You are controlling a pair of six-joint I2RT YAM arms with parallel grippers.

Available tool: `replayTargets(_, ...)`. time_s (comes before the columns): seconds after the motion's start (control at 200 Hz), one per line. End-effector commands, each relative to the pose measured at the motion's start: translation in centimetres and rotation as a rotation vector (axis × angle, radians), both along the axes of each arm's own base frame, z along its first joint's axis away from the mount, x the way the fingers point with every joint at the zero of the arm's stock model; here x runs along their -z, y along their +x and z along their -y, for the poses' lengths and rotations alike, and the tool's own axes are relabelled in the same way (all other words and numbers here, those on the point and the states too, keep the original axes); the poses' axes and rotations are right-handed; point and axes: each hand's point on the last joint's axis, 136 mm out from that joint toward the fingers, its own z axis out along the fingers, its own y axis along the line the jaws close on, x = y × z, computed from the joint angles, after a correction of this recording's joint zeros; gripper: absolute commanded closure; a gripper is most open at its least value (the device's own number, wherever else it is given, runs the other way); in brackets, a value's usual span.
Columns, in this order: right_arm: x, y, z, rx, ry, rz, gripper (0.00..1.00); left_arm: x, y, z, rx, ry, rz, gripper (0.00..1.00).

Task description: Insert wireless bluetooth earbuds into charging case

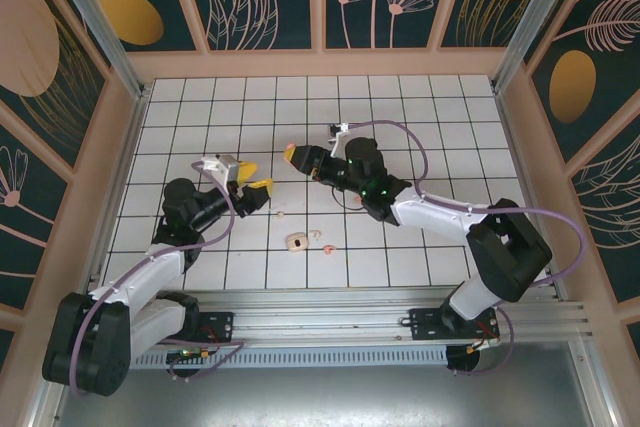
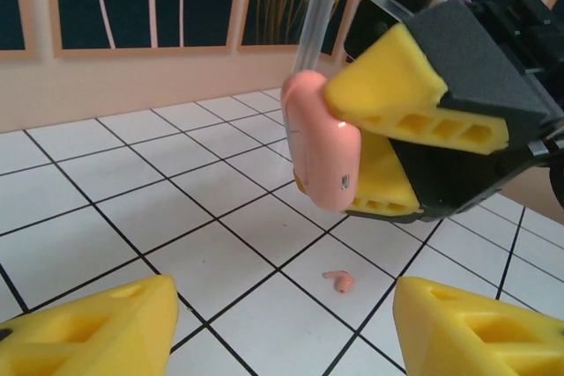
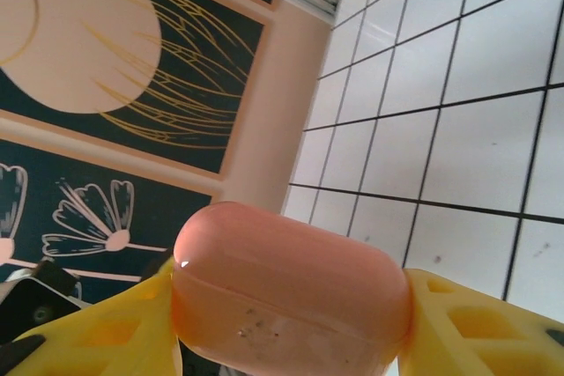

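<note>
Coral-pink closed case (image 3: 291, 292) sitting clenched in right claw (image 1: 296, 157), lifted over bench (image 1: 440, 127); left claw (image 2: 282, 323) gaping open. Tiny pink earbud (image 2: 339, 281) lying on tile ahead; walls (image 1: 320, 62) standing well apart.

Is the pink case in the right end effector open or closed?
Closed. The pink case, clamped in the right end effector, shows only a thin unbroken seam between lid and body.

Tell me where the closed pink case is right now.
In the top view, the closed pink case is held off the table between the right gripper's fingers, near the grid's middle, just right of the open left gripper.
</note>
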Motion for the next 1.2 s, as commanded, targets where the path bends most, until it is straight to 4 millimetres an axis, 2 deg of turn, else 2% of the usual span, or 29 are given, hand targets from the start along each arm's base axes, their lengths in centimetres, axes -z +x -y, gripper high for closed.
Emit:
replayTargets(0.0, -3.9, -1.0, -0.4, -0.030, 0.116, 0.083, 0.48, -2.3, -0.1, 0.9, 0.044, 0.006, 0.095, 0.35)
replayTargets(0.435, -4.2, -3.4, -2.8, -0.091, 0.160, 0.097, 0.48, -3.8, 0.3, 1.8, 0.056, -0.011, 0.121, 0.38)
replayTargets(0.786, -3.9, -4.2, -4.2, -0.120, 0.164, 0.082, 0.48, -4.7, -0.3, 2.0, 0.070, -0.026, 0.150, 0.38)
replayTargets(0.836, -3.9, -4.2, -4.3, -0.122, 0.165, 0.079, 0.48, -4.9, -0.4, 2.0, 0.066, -0.030, 0.155, 0.41)
replayTargets(0.976, -3.6, -4.3, -4.4, -0.122, 0.159, 0.075, 0.48, -5.6, -0.4, 1.7, 0.049, -0.041, 0.167, 0.58)
replayTargets(1.191, -3.5, -4.6, -4.4, -0.123, 0.156, 0.081, 0.48, -5.9, -0.6, 1.6, 0.046, -0.046, 0.173, 0.71)
